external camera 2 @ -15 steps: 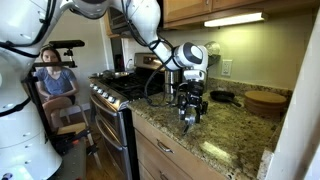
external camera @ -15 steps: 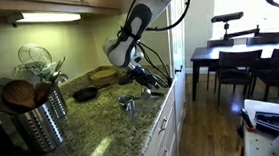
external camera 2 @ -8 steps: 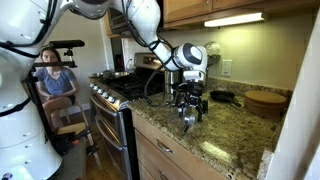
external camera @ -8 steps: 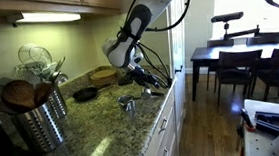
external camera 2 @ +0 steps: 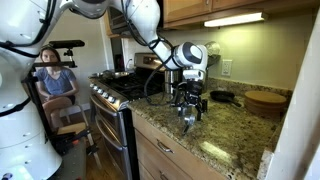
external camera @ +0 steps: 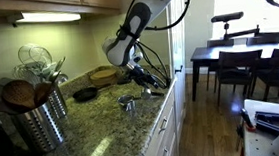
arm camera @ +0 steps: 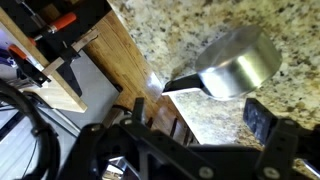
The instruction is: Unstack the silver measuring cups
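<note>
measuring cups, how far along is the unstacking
Looks done: one silver measuring cup lies by itself on the granite counter, near the edge. In hand: nothing, the fingers stand open above it. Left: unclear. An exterior view shows only a small silver cluster, too small to tell whether any cups sit nested there.

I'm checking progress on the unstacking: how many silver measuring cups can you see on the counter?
2: a silver measuring cup lies on the granite counter beneath the open tool, and another sits further along. Others may be nested inside them or hidden.
</note>
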